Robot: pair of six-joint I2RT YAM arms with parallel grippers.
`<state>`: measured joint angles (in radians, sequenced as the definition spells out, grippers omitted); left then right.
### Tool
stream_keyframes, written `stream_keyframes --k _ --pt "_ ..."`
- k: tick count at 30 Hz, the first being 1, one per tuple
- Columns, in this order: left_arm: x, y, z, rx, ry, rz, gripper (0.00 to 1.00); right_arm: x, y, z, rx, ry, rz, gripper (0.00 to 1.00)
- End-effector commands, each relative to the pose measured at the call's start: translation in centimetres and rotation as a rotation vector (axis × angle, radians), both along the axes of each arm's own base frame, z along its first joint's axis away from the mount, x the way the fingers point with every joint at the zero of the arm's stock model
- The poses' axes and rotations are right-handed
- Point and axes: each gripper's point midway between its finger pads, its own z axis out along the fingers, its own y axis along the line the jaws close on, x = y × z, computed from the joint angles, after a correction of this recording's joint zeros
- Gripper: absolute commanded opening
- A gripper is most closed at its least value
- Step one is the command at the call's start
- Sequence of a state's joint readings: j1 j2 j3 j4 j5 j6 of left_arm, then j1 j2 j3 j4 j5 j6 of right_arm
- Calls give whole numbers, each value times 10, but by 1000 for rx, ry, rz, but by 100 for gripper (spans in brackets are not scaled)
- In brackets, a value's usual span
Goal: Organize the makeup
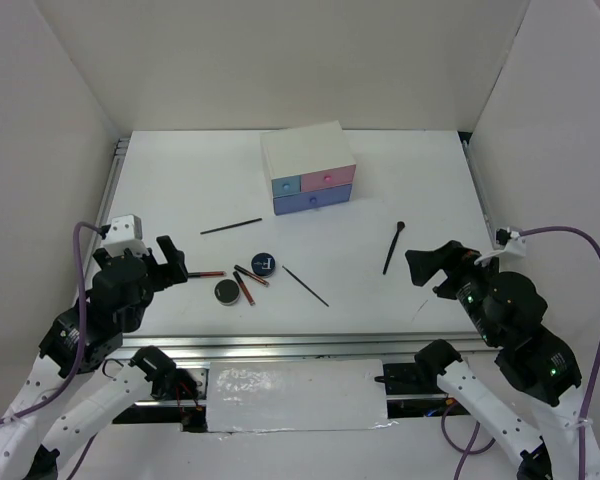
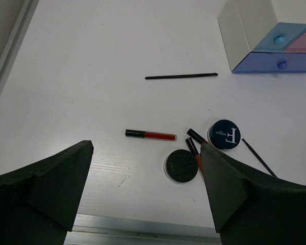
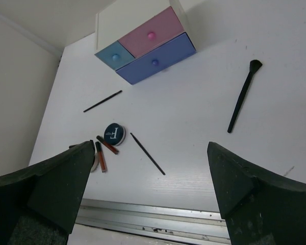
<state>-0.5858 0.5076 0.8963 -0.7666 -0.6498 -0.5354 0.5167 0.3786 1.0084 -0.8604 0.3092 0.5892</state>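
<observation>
**Grippers.** The left gripper (image 2: 145,168) stood with jaws spread wide and held nothing. The right gripper (image 3: 150,153) was likewise spread and empty. Both hung above the near edge of the table (image 1: 420,170), clear of every item.

**Step in hand (judged).** This was a first pick-up, with no makeup sorted yet. All drawers of the drawer box (image 1: 308,165) appeared shut, so one would probably need opening before anything could go in.

**Method advised.**
- The lip gloss tube (image 2: 150,135) lay crosswise, roughly along the line joining the left gripper's fingers.
- A wrist turn of about a quarter would set the jaws across its narrow width.
- The descent should be straight and low, since the tube is thin and could roll or skid.
- The approach should stay on the tube's free end, away from the cluster beside it.

**Position of items.**
- The tube lay just ahead of the left gripper, between its finger lines.
- The plain round compact (image 2: 181,166), two red-brown pencils (image 2: 194,150) and the compact with the white mark (image 2: 226,135) clustered ahead, close to its right finger.
- One thin black stick (image 2: 181,76) lay farther ahead.
- Another thin black stick (image 3: 147,153) lay directly ahead of the right gripper.
- The black brush (image 3: 243,96) lay ahead and to the right of the right gripper, well apart.
</observation>
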Motion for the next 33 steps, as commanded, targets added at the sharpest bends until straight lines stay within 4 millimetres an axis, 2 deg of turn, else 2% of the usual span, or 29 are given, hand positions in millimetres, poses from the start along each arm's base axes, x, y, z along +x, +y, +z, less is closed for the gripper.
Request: stream_keyframes --k 1,7,8,10,11,13,14,15,21,22,23,24,27,29,30,32,33 --pt "3 2 6 -21 -22 26 99 -4 -3 -3 17 19 -16 100" --pt "2 0 8 -27 -31 9 99 -7 4 -2 85 -31 20 100" --pt "2 0 7 -28 -31 8 99 -6 7 -9 96 -26 26 100" --pt "1 0 9 -33 -38 10 99 0 18 -4 153 -59 57 100" --pt "1 1 9 -34 -42 9 99 5 24 -17 161 -39 64 100" --pt "0 0 9 -36 -45 3 100 17 36 -12 240 -72 75 100" --pt "0 0 9 -37 -47 2 99 25 48 -33 247 -29 100 100" --pt "0 0 10 -39 -48 -1 99 33 57 -23 304 -75 120 100" --pt "1 -7 8 -37 -47 -37 99 88 105 -39 396 -149 204 100" --pt "2 -8 7 -34 -42 -41 99 102 114 -59 377 -105 202 100" --pt "2 -8 7 -33 -40 -41 100 112 120 -46 407 -161 213 100" --pt "2 -10 6 -31 -34 -47 99 128 130 -63 388 -108 210 100" --pt "3 -11 6 -29 -33 -54 99 155 150 -61 395 -111 241 100" --pt "3 -12 5 -27 -32 -59 99 187 173 -79 379 -53 256 100" --pt "3 -12 5 -29 -33 -61 99 191 181 -83 381 -42 282 100" --pt "4 -13 5 -26 -32 -65 99 200 192 -73 422 -94 321 100" --pt "4 -15 4 -24 -26 -72 99 204 201 -85 429 -76 352 100"
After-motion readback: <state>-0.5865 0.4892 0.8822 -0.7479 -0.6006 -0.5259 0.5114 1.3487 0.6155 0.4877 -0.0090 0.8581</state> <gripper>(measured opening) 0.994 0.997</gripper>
